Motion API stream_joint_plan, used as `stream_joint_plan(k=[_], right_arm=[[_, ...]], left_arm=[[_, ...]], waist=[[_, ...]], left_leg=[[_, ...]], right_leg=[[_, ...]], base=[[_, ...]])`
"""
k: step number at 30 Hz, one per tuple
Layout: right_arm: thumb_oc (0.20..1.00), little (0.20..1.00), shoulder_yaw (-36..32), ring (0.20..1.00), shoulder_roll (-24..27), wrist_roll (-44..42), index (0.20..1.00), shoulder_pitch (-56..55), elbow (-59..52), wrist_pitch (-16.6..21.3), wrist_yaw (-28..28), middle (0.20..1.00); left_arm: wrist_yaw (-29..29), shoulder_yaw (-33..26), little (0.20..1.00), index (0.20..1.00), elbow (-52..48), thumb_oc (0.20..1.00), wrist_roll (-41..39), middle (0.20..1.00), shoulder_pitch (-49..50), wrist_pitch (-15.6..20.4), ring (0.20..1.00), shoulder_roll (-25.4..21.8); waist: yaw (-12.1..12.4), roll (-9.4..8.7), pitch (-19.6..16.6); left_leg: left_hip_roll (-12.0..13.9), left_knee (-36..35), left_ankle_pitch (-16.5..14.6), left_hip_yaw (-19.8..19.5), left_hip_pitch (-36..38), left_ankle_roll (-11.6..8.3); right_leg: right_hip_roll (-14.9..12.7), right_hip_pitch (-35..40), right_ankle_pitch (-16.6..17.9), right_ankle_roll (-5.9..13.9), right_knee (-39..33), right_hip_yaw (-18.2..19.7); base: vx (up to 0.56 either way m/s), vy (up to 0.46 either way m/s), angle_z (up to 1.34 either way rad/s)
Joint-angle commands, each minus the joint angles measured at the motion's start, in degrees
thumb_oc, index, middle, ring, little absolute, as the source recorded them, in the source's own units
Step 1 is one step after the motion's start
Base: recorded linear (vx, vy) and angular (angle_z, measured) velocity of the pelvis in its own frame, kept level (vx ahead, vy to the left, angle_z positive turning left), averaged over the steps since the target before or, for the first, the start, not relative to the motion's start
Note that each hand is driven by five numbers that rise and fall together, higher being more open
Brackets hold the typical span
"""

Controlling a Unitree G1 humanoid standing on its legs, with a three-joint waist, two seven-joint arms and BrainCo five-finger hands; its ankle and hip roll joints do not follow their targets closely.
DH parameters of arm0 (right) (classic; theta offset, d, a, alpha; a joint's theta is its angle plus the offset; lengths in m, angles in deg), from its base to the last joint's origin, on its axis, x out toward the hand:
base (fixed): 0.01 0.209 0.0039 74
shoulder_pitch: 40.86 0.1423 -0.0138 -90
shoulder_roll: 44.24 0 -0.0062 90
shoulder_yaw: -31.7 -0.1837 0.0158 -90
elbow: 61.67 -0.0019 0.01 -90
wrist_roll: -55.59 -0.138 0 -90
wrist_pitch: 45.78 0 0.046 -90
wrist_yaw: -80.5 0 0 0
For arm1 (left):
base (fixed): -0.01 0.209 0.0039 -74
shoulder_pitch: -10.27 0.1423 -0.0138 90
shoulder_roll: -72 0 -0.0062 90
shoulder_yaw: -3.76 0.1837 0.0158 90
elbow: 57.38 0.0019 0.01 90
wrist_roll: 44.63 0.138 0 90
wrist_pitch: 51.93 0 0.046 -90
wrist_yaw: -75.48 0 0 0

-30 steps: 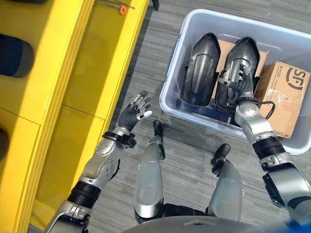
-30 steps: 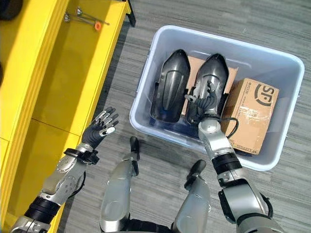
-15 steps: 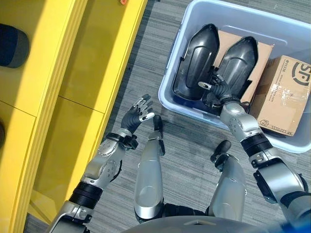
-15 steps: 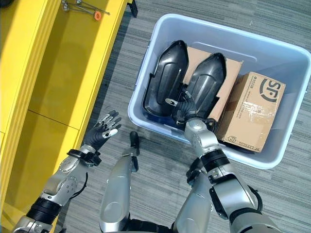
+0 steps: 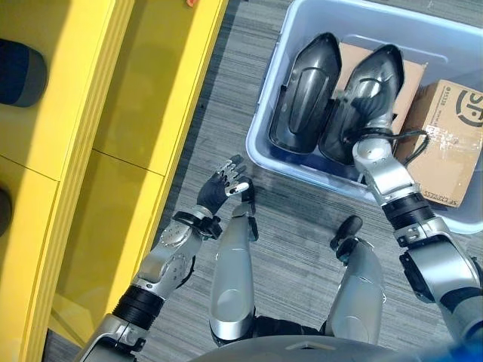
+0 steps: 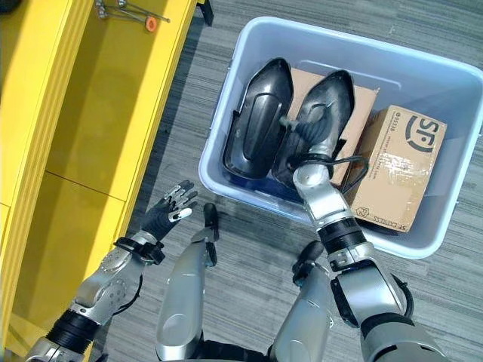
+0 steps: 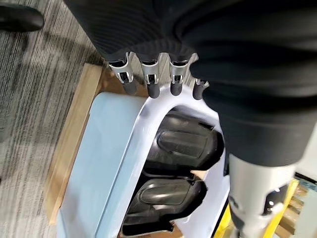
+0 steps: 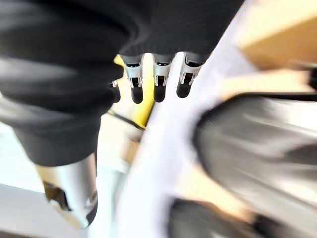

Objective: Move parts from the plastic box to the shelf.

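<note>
While the yellow shelf point(image 5: 83, 151) runs along the left side of the grey floor point(image 6: 249, 271), the pale blue plastic box point(image 6: 226, 128) is seen on the floor to its right, well apart from it. Two dark moulded parts point(image 6: 255, 121) are stood side by side in the box's left half, leaning on a flat cardboard sheet point(image 6: 355, 102); a taped cardboard carton point(image 6: 396, 170) is stood in the box's right half. Right hand point(image 6: 311, 134) is placed inside the box, on the right-hand dark part point(image 6: 332, 94); in the right wrist view its fingers point(image 8: 157, 74) are shown straight and spread, nothing clamped, contact with the part cannot be confirmed. Left hand point(image 5: 223, 187) is held over the floor between shelf and box, near the box's near-left corner, fingers point(image 7: 151, 74) loosely extended and apart, nothing held. Small metal tools with an orange piece point(image 6: 151, 23) are seen on the shelf's far end. A dark rounded item point(image 5: 23, 75) is seen at the shelf's left edge.
</note>
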Motion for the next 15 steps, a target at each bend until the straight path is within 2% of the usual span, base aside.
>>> stream_joint_plan(k=[1,3,8,10,13,14,15], right_arm=[[1.0,1.0,-1.6,1.0,-1.0,6.9,1.0,1.7,-6.1,8.3,-2.6,1.0],[1.0,1.0,-1.7,1.0,-1.5,9.1,1.0,0.7,-11.8,8.7,-2.2,1.0],[1.0,1.0,0.1,1.0,-2.4,11.3,1.0,-1.4,-15.3,6.4,-1.5,1.0],[1.0,1.0,0.5,1.0,-2.4,7.8,1.0,-4.1,-16.5,4.3,-1.9,1.0],[1.0,1.0,0.5,1.0,-2.5,4.3,1.0,-8.3,-17.6,3.4,-1.1,1.0],[1.0,1.0,1.0,1.0,-2.9,1.2,1.0,-11.2,-18.9,1.4,-0.9,1.0],[1.0,1.0,1.5,1.0,-3.4,0.1,1.0,-13.1,-19.4,1.0,-1.9,1.0]], left_arm=[[0.5,2.5,1.0,1.0,-5.6,1.0,0.8,1.0,0.7,2.8,1.0,0.6],[0.8,3.3,1.0,1.0,-5.5,1.0,0.1,1.0,1.7,3.6,1.0,0.5],[0.3,3.3,1.0,1.0,-4.7,1.0,-0.6,1.0,2.7,5.5,1.0,0.8],[0.2,3.1,1.0,1.0,-4.7,1.0,-0.9,1.0,3.3,6.5,1.0,0.8],[0.4,2.5,1.0,1.0,-4.8,1.0,-1.3,1.0,4.0,6.9,1.0,0.8],[0.5,2.3,1.0,1.0,-4.7,1.0,-1.0,1.0,4.2,7.1,1.0,1.0],[0.5,2.1,1.0,1.0,-4.6,1.0,-0.6,1.0,4.3,7.3,1.0,1.2]], waist=[[1.0,1.88,-2.1],[0.2,2.08,-2.1],[-0.8,2.31,-2.1],[-1.5,2.16,-2.1],[-2.5,1.78,-2.1],[-3.0,1.47,-2.1],[-3.4,1.32,-2.1]], left_leg=[[-0.2,-0.1,-3.3,1.8,1.6,0.47],[-0.3,-0.8,-3.4,2.4,2.7,0.18],[-0.2,-1.5,-3.6,3.9,4.5,0.16],[0.0,-1.6,-3.7,4.5,4.9,0.13],[0.1,-1.8,-3.8,4.9,5.3,0.01],[0.2,-2.1,-3.9,5.2,5.5,0.0],[0.2,-2.4,-3.8,5.5,5.7,0.06]], right_leg=[[1.2,-1.4,2.9,1.36,-0.1,0.9],[1.2,-0.8,3.2,1.54,-1.0,1.3],[0.7,0.0,3.5,1.82,-1.9,1.9],[0.6,0.1,3.7,1.92,-2.3,2.1],[0.7,0.2,3.9,2.08,-2.8,2.6],[0.6,0.1,4.3,2.22,-3.2,2.8],[0.6,0.1,4.5,2.32,-3.7,2.9]], base=[[0.0,0.029,-0.08],[0.0,0.082,-0.1],[-0.01,0.064,-0.2],[-0.01,0.044,-0.09],[-0.01,0.023,-0.03],[-0.01,0.026,-0.08],[-0.01,0.015,-0.11]])
